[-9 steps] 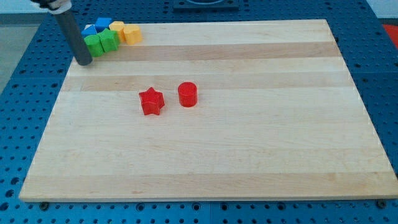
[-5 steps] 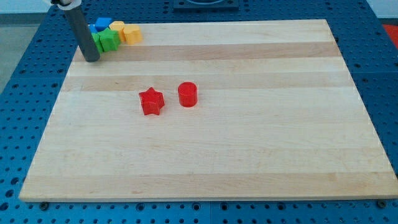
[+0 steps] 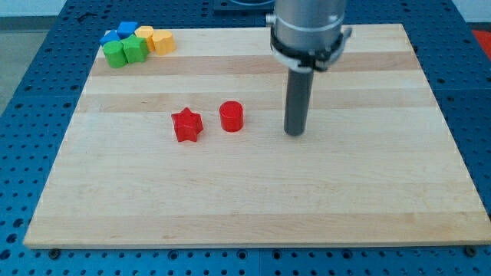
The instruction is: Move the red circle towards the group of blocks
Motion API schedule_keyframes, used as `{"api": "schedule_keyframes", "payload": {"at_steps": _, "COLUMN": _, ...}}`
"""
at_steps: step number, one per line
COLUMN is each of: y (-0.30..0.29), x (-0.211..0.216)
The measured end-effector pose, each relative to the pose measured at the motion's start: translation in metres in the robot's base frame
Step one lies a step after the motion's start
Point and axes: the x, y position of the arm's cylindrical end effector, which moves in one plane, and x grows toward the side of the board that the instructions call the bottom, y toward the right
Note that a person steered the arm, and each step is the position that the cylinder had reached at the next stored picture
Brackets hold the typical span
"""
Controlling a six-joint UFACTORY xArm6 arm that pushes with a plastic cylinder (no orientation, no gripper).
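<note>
Our tip (image 3: 294,133) sits on tabletop (image 3: 368,199) to view's right of red circle (image 3: 232,116), near, not touching. No jaws on rod. Group of blocks (image 3: 136,44) lies far toward view's top-left; we judge push goes that way.

No text, label, brand, number or sign can be read anywhere in the view: none on the wooden board (image 3: 253,192), none on the blocks lying on it, none on the rod above it, and none on the blue perforated table (image 3: 34,100) around it.
</note>
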Motion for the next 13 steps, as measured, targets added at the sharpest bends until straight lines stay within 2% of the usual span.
{"api": "schedule_keyframes", "payload": {"at_steps": 1, "y": -0.018, "x": 0.013}}
{"api": "schedule_keyframes", "payload": {"at_steps": 4, "y": -0.116, "x": -0.058}}
{"api": "schedule_keyframes", "payload": {"at_steps": 6, "y": -0.136, "x": -0.059}}
{"api": "schedule_keyframes", "payload": {"at_steps": 9, "y": -0.236, "x": -0.099}}
{"api": "schedule_keyframes", "payload": {"at_steps": 11, "y": -0.238, "x": -0.035}}
{"api": "schedule_keyframes", "payload": {"at_steps": 12, "y": -0.26, "x": -0.044}}
{"api": "schedule_keyframes", "payload": {"at_steps": 13, "y": -0.263, "x": -0.077}}
